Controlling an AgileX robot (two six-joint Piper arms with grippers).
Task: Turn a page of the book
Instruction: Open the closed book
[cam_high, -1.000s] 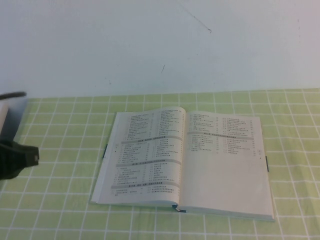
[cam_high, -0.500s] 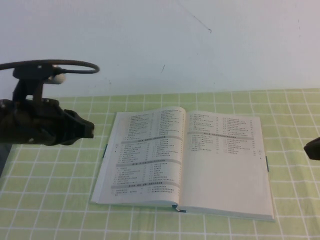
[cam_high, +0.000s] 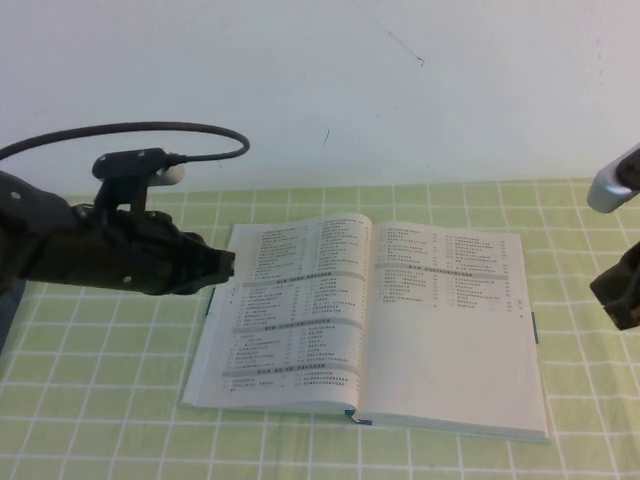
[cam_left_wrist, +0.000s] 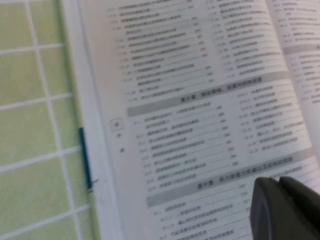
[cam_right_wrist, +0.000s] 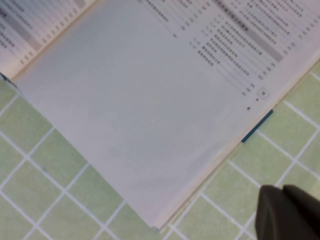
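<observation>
Book (cam_high: 372, 320) lies open on the green checked cloth (cam_high: 100, 400), left gripper (cam_high: 222, 267) at its left edge, right gripper (cam_high: 615, 290) beside the right-hand page (cam_high: 450, 330), finger states indiscernible; lift that page's outer edge lightly.

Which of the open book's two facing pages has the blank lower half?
The page on the robot's right: print only on its top part. The left page is printed throughout. Left gripper is at the book's left edge, right gripper beyond its right.

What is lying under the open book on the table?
The book lies flat on a green checked tablecloth, visible all around it. The part beneath the book is covered. The left gripper hovers at its left edge; the right gripper is beyond its right edge.
</observation>
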